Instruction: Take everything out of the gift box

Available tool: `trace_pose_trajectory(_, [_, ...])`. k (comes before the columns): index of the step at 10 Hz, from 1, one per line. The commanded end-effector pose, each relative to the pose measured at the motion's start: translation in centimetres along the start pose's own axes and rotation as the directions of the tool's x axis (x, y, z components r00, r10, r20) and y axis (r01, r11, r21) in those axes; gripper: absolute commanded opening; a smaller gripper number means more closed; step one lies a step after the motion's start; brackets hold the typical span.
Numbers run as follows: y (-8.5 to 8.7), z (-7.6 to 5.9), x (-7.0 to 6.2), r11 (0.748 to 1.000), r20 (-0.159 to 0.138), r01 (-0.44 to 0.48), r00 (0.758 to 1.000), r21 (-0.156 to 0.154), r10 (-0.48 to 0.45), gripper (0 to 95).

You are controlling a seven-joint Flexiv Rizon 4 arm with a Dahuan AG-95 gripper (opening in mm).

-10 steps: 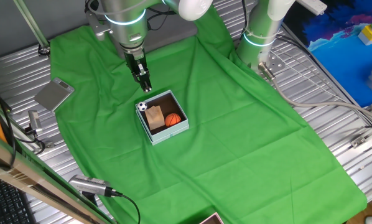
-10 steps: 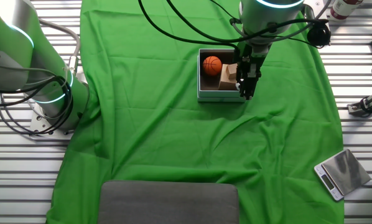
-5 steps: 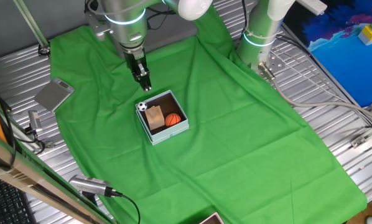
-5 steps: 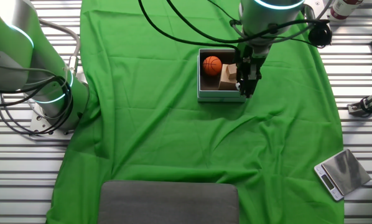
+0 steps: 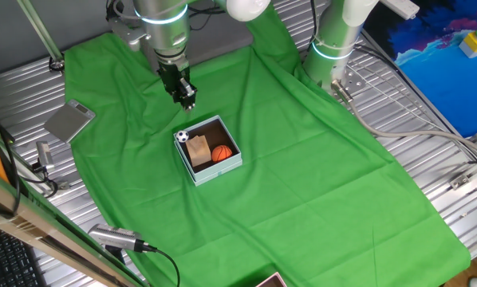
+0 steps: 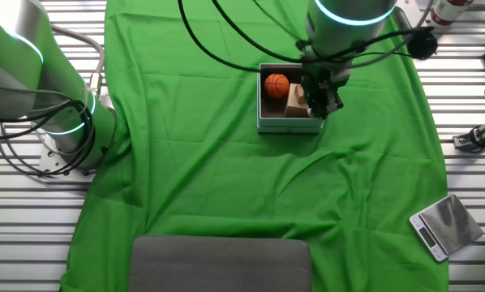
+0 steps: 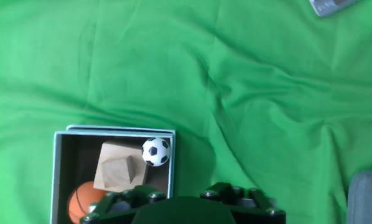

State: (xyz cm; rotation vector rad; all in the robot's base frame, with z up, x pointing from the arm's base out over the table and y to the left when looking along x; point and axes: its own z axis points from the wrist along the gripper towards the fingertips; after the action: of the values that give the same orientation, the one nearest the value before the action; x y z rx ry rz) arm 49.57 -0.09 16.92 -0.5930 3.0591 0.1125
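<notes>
Jaw state cannot be determined: the gripper [image 5: 187, 102] fingers read as one dark mass, holding nothing visible. It hangs above the gift box [image 5: 209, 150], centre-left of frame. Soccer ball [image 7: 155, 151], wooden block [image 7: 118, 167] and basketball [image 7: 83, 202] sit packed together inside. Risk: descending fingers strike a wall or nudge neighbouring items.

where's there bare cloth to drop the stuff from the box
Widest free patch: the green cloth on the side of the gift box away from the gripper. Another open stretch lies between the box and the grey pad. Crowded: inside the box, where soccer ball, wooden block and basketball sit packed.
</notes>
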Motion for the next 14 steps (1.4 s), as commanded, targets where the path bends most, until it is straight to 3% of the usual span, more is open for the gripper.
trace_pose_trajectory(1, [-0.6,0.6,-0.9,0.956,-0.015,0.29,0.957,-0.038,-0.291,0.0])
trace_pose_trajectory(5, [-1.8,1.2,-3.4,0.911,-0.031,0.411,0.911,-0.04,-0.412,0.0])
trace_pose_trajectory(8, [-2.4,1.4,-4.9,0.886,-0.034,0.464,0.885,-0.011,-0.464,0.0])
trace_pose_trajectory(11, [-2.9,2.0,-6.1,0.879,-0.039,0.476,0.878,-0.029,-0.477,0.0])
trace_pose_trajectory(14, [-3.2,2.2,-7.3,0.867,-0.071,0.495,0.864,-0.063,-0.498,0.0])
